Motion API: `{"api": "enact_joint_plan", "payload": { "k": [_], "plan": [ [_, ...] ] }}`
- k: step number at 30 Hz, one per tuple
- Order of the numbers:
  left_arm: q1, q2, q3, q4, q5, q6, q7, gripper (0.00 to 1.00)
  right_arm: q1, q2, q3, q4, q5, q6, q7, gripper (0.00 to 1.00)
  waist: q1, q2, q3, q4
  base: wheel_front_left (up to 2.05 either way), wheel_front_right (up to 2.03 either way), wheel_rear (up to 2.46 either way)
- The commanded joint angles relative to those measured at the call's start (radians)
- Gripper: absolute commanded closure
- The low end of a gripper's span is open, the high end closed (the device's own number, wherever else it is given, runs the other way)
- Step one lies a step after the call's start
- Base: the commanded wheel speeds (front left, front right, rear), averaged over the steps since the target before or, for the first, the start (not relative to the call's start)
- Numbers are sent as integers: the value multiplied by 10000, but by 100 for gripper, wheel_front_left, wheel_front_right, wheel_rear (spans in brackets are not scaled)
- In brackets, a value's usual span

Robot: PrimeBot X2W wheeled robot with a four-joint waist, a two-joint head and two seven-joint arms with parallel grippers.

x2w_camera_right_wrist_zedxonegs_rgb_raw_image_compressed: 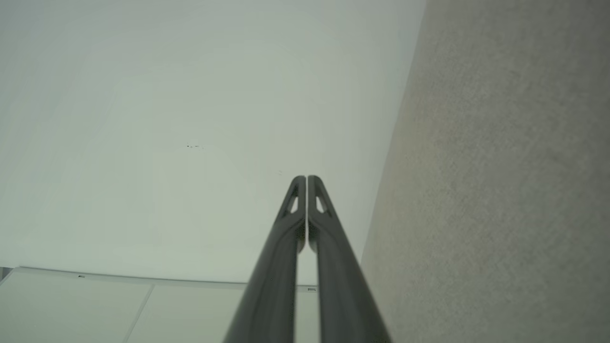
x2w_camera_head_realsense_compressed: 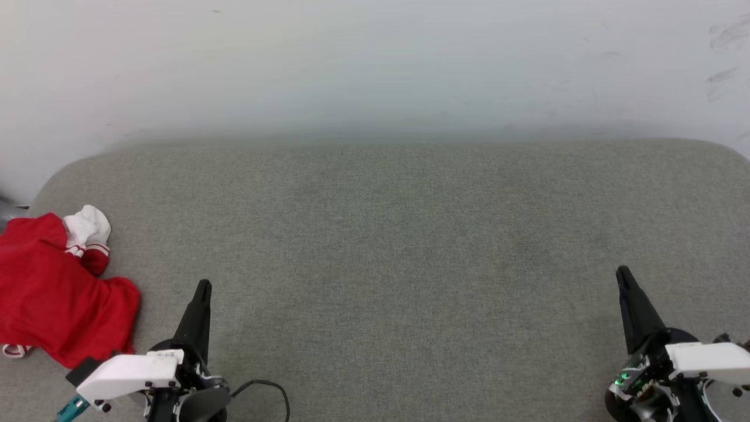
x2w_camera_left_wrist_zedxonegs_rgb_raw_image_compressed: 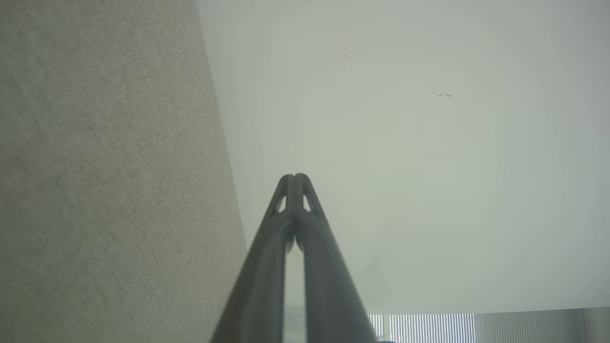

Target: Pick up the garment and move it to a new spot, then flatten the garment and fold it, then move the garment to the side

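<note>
Fingers pressed together and empty, the left gripper [x2w_camera_head_realsense_compressed: 203,285] points toward the pale wall [x2w_camera_head_realsense_compressed: 375,58] over a grey fabric surface [x2w_camera_head_realsense_compressed: 410,264]. Near its outer side, not touching it, the garment [x2w_camera_head_realsense_compressed: 53,293] lies crumpled. Its long axis runs roughly alongside the fingers, with a white sleeve at the far end, toward the wall. Well apart on the inner side, the right gripper [x2w_camera_head_realsense_compressed: 622,272] is likewise closed on nothing.

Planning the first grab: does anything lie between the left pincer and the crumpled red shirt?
Nothing visible does. The red shirt lies bunched just left of the shut left pincer, and only bare grey surface shows between them.
</note>
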Motion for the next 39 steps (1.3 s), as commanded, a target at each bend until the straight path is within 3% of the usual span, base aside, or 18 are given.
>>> {"api": "enact_joint_plan", "payload": {
  "k": [1,23,32,39],
  "plan": [
    [8,0,-15,10,-2,2,-3,0,13,2,1,9,2,2,-3,0,1,0,0,0,0,0,0],
    [109,-12,-943,-606,-202,-1,-692,0,478,-12,488,-838,-141,0,-823,0,1,0,14,42,0,0,0],
    [87,-1,-1234,-1064,169,-4,-1132,0,502,-267,828,-1019,-1399,1,-1328,0,0,0,21,61,0,0,0],
    [36,252,-1578,-1257,1496,-7,-1605,0,512,-211,635,-1272,-3437,1,-1610,0,0,0,25,83,0,0,0]
  ]
}}
